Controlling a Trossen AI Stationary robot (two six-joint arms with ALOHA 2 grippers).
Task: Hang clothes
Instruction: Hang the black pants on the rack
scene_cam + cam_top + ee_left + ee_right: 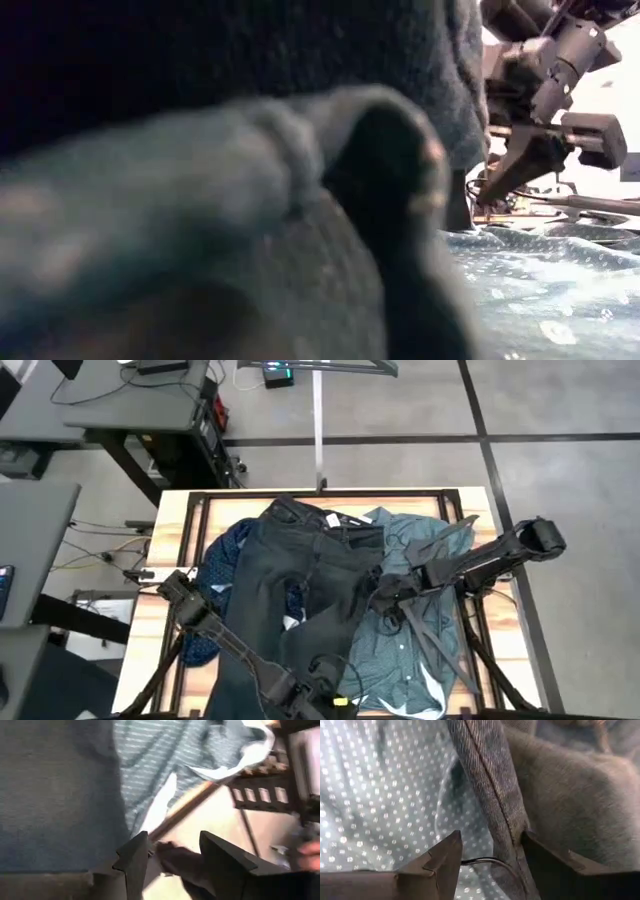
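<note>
Blurred jeans [250, 200] fill low view — right tool [490, 857] (fingers apart) partly cut off.

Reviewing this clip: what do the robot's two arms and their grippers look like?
Both arms are dark, near-black, jointed and slim. The left arm runs as a thin link with chunky joints; the right arm ends in a bulky rounded joint. Each gripper, left and right, has two flat, angular dark fingers. A thin black cable loops between the right gripper's fingers.
</note>
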